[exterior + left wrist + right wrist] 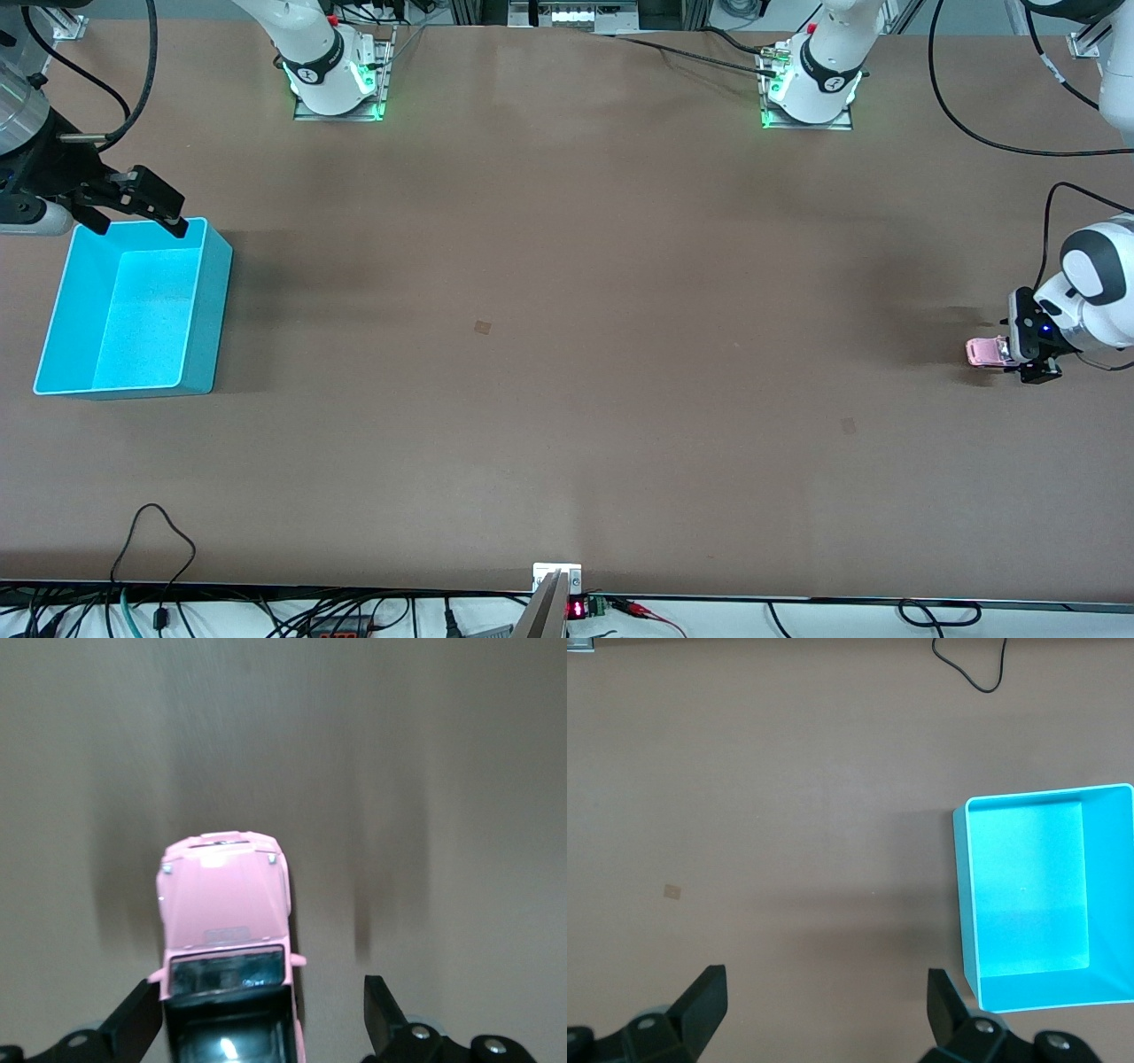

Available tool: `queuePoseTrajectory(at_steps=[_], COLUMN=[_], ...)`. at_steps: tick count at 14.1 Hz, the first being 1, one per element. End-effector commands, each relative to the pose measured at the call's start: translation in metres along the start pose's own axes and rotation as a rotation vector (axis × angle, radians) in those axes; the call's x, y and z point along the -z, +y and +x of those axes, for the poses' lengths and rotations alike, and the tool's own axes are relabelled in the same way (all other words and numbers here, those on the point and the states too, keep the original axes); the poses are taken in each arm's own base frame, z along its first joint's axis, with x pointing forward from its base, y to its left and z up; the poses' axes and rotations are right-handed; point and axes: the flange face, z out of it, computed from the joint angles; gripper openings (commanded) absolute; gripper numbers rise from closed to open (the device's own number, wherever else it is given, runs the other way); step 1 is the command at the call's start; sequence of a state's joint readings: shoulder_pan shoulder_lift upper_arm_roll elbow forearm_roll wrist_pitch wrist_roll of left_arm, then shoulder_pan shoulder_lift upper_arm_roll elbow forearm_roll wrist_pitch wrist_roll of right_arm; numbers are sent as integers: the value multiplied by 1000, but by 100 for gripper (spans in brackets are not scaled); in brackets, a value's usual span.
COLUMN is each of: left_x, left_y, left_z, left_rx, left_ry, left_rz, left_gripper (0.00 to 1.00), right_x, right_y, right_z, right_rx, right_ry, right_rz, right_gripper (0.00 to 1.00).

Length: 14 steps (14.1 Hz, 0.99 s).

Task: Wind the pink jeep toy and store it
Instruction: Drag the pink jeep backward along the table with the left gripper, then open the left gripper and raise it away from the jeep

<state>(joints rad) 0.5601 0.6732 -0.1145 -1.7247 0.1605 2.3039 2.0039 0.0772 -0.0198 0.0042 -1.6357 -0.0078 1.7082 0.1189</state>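
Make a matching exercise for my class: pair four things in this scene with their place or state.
Things:
1. pink jeep toy
2. turquoise bin
3. left gripper
4. right gripper

Places or states:
A. empty, at the right arm's end of the table
B. jaws open, high above the table beside the bin
C. on the table, between open jaws
D. low at the table, jaws open around the toy

Pairs: 1-C, 2-A, 3-D, 4-B
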Motion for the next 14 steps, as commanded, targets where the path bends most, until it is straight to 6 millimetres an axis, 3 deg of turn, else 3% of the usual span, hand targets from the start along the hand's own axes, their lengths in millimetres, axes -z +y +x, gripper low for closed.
queuePoseTrajectory(at_steps=[1, 7, 11, 14], left_x=[37, 105, 142, 194], left_y=[-4, -10, -17, -21], left_z=[11, 78, 147, 209], left_rx=[42, 245, 417, 610], left_ry=[2, -24, -42, -83], left_rz=[-53, -176, -224, -283], left_gripper=[100, 100, 100, 100], right_x=[6, 6, 6, 7], right_y=[0, 1, 0, 0], right_z=[-2, -2, -2, -2], right_rx=[12, 10, 12, 11], right_ry=[0, -2, -2, 0], right_rz=[-15, -15, -15, -13], right_gripper=[100, 100, 100, 100])
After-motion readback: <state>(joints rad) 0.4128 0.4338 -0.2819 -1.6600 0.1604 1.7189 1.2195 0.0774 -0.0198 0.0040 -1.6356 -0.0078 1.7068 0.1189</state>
